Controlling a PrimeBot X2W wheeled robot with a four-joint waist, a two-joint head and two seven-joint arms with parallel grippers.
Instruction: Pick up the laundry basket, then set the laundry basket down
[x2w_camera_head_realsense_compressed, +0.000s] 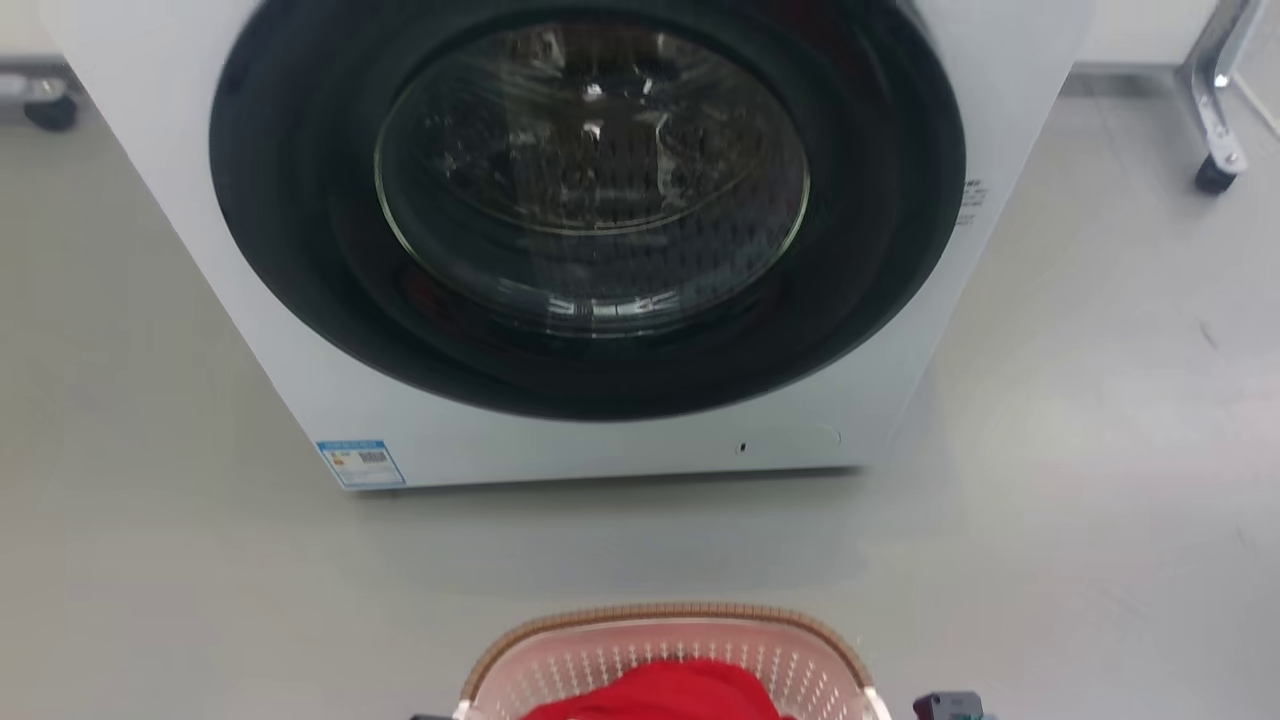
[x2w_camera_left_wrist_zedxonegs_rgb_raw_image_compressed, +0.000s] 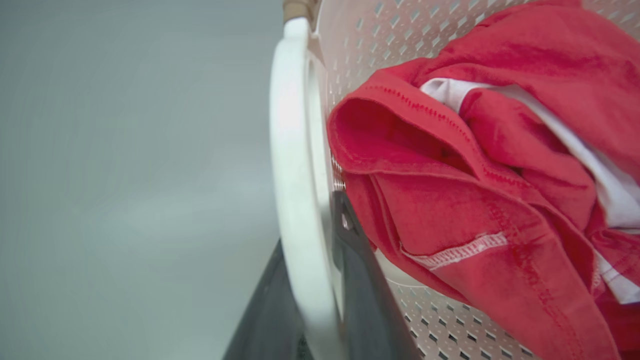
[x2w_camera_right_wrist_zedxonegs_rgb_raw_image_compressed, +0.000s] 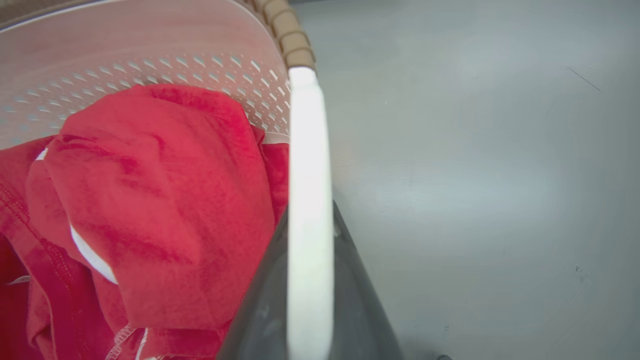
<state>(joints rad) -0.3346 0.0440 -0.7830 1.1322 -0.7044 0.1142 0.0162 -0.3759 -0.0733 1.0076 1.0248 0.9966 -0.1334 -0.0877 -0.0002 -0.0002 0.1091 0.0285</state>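
Left caster (x2w_camera_head_realsense_compressed: 50, 112): one, at the far left of the head view, on the grey floor (x2w_camera_head_realsense_compressed: 1100, 420).
My left gripper (x2w_camera_left_wrist_zedxonegs_rgb_raw_image_compressed: 310, 225): clamped on the basket's left white handle (x2w_camera_left_wrist_zedxonegs_rgb_raw_image_compressed: 295, 165). One dark finger (x2w_camera_left_wrist_zedxonegs_rgb_raw_image_compressed: 365, 300) is on the basket side of the bar, next to the red cloth, and the other is on the floor side.
Laundry basket (x2w_camera_head_realsense_compressed: 670, 650): at the bottom middle of the head view, in front of the washing machine (x2w_camera_head_realsense_compressed: 600, 455) and apart from it. I cannot tell whether it rests on the floor or hangs off it.
Load: one red garment (x2w_camera_head_realsense_compressed: 660, 695) heaped in the basket, with white cloth (x2w_camera_left_wrist_zedxonegs_rgb_raw_image_compressed: 600, 185) between its folds.
My right gripper (x2w_camera_right_wrist_zedxonegs_rgb_raw_image_compressed: 310, 212): closed on the right white handle (x2w_camera_right_wrist_zedxonegs_rgb_raw_image_compressed: 309, 150), a dark finger on each side of the bar. The handle meets the brown rim (x2w_camera_right_wrist_zedxonegs_rgb_raw_image_compressed: 290, 35) at the top of that view.
Right caster (x2w_camera_head_realsense_compressed: 1214, 178): one, at the far right.
Head view gives: the washer's dark round door (x2w_camera_head_realsense_compressed: 590, 180) and a blue sticker (x2w_camera_head_realsense_compressed: 361, 462) at its lower left corner.
Wrist views give: my fingers on the handles, the holes in the pink wall and the garment's stitched hems.
Count: one basket, two handles, two grippers, one red garment, one washing machine, one sticker, two casters.
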